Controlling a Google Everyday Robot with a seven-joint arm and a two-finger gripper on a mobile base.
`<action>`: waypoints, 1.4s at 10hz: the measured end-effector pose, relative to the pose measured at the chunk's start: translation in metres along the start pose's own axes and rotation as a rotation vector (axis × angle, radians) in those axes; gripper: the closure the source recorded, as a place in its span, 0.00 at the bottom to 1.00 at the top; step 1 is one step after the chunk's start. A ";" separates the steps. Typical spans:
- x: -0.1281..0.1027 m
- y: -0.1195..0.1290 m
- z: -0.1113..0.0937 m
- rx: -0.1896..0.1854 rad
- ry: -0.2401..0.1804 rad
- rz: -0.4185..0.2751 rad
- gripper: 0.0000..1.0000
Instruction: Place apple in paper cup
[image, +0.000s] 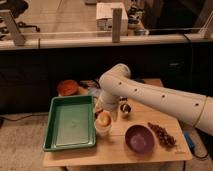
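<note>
Just right of the green tray (70, 122), against its near right corner, stands the paper cup (103, 131), and the apple (103, 120) sits in its mouth. The fruit is narrower than the opening, so it can sink inside, though its rounded top still shows above the rim. The gripper (104, 111) hangs directly over the apple, very close to it or touching it. It is open, not clamped on the fruit, though the wrist and the apple run together there.

The white arm (160, 97) sweeps in from far right of the tray, bends at a bulky elbow and drops almost straight down. That steep approach suits the job: a small, light cup would tip if pushed from the side, so the load has to come from above.

The apple is smooth and round, orange-red with a paler yellowish patch. The cup is short, cream-white and thin-walled, and it likely has little grip on the pale wooden surface (115, 152). The tray is shallow, rectangular green plastic with a raised rim, and its floor is bare.

Further right of the tray, a glossy purple bowl (139, 138) sits near the front edge with a knobbly cluster of dark grapes (162, 134) beyond it. Behind the tray's far edge is an orange-brown bowl (67, 87).

By my judgement the placing is all but done.
</note>
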 end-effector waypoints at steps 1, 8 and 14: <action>0.001 0.002 0.000 0.007 -0.006 -0.002 0.20; -0.001 0.001 0.000 0.037 -0.034 -0.038 0.20; -0.001 0.001 0.000 0.038 -0.036 -0.037 0.20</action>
